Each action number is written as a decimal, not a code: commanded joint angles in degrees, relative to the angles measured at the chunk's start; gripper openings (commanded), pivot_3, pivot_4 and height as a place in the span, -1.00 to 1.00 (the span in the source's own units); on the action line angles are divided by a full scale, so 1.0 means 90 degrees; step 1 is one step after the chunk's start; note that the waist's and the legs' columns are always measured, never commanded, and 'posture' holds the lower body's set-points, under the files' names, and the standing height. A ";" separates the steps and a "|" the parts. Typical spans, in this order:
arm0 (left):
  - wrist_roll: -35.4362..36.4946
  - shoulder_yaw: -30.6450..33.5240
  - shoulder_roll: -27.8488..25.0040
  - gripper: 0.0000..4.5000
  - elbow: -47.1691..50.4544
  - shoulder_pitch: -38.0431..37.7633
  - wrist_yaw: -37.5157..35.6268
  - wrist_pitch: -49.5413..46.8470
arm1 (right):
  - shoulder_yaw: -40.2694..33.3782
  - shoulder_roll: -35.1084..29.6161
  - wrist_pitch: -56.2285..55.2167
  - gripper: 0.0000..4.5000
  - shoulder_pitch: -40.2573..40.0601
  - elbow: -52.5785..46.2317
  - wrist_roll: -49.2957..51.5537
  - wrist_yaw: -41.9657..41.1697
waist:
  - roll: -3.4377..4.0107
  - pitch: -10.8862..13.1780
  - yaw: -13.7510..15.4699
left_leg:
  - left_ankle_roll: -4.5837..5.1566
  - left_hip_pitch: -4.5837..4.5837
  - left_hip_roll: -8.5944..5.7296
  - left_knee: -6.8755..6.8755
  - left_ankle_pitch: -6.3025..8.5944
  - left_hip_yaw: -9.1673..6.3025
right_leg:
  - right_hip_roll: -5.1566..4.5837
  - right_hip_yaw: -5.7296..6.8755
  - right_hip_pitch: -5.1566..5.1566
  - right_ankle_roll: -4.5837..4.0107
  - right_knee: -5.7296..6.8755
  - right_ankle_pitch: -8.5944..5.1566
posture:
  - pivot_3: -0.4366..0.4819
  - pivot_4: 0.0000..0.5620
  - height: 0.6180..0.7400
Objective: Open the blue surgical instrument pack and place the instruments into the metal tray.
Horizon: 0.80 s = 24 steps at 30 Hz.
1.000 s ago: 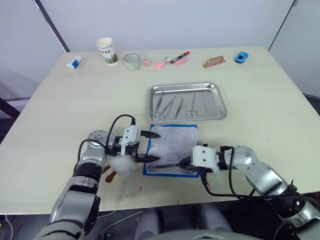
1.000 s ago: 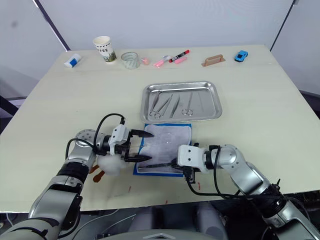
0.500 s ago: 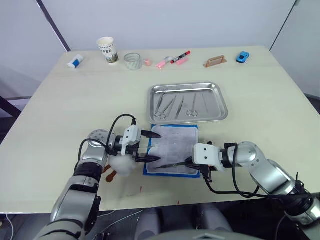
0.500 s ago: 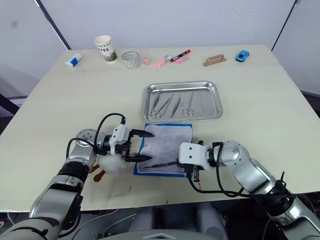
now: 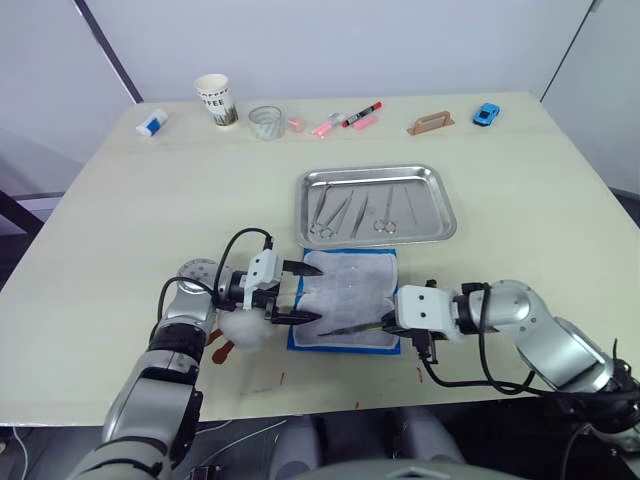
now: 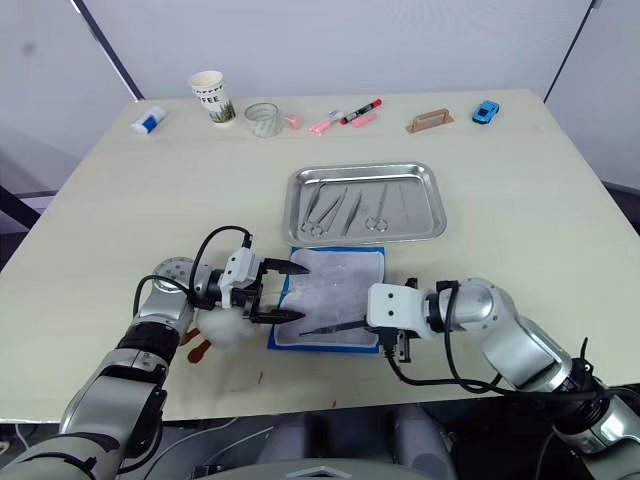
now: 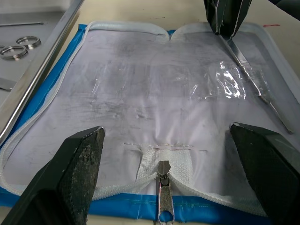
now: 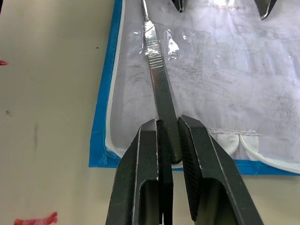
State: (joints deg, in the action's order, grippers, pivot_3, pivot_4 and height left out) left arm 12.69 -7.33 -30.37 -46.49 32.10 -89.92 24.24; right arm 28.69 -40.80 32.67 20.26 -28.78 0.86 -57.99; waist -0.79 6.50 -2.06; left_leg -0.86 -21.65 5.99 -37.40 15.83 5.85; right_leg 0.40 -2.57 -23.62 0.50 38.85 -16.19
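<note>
Nearest the robot, the right gripper point(image 8: 168, 140) is clamped on the handle end of a slim silvery instrument point(image 8: 157, 77), seemingly a scalpel handle, which is held over the near edge of the blue surgical instrument pack point(image 5: 345, 295). The pack is laid open flat on the table point(image 5: 130, 200), its pale lining turned up and its zipper pull point(image 7: 163, 197) seen at the left-hand border. At that left edge the left gripper point(image 5: 297, 293) is spread wide, one finger point(image 7: 70, 173) toward the far corner and the other toward the near corner; whether the lining is touched cannot be told. A white plush toy point(image 5: 243, 330) lies just beside that wrist. Just beyond the pack, the metal tray point(image 5: 440, 205) is seen with several instruments point(image 5: 352, 212) lying in it. Along the far edge a paper cup point(image 5: 214, 100), markers point(image 5: 358, 113) and a blue toy car point(image 5: 485, 113) are lined up.
</note>
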 commanded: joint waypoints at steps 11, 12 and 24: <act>-0.0404 -0.0263 -0.0032 1.00 -0.0418 -0.0240 -0.0171 0.0031 | -0.0319 -0.0393 -0.0121 -0.98 -0.0131 -0.0469 0.0274 -0.0208 | 0.0000 0.0000 0.0008 | 0.0000 -0.0001 0.0000 -0.0001 0.0000 -0.0001 | -0.0001 0.0001 0.0000 0.0000 -0.0001 0.0000 | -0.05 -0.47 1.00; -0.0403 -0.0263 -0.0030 1.00 -0.0419 -0.0239 -0.0172 0.0032 | -0.0365 -0.0441 -0.0145 -0.98 -0.0167 -0.0490 0.0292 -0.0212 | -0.0001 0.0001 0.0009 | 0.0000 -0.0001 0.0000 -0.0001 0.0000 -0.0001 | -0.0001 0.0001 0.0000 0.0000 -0.0001 0.0000 | -0.05 -0.47 1.00; -0.0414 -0.0274 -0.0012 1.00 -0.0472 -0.0190 -0.0199 0.0044 | -0.1069 -0.0943 -0.0458 -0.98 -0.0765 -0.0636 0.0555 -0.0204 | -0.0001 0.0001 0.0010 | 0.0000 0.0000 -0.0001 -0.0001 0.0000 -0.0003 | -0.0001 0.0002 0.0001 0.0001 0.0000 0.0000 | -0.05 -0.47 1.00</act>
State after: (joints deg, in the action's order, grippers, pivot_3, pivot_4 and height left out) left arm 12.65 -7.40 -30.13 -47.35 32.60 -90.03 24.49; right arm 20.74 -48.68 30.34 13.67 -31.68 4.80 -58.92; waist -0.80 6.51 -1.97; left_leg -0.86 -21.65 5.97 -37.41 15.83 5.83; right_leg 0.39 -2.56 -23.61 0.50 38.85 -16.19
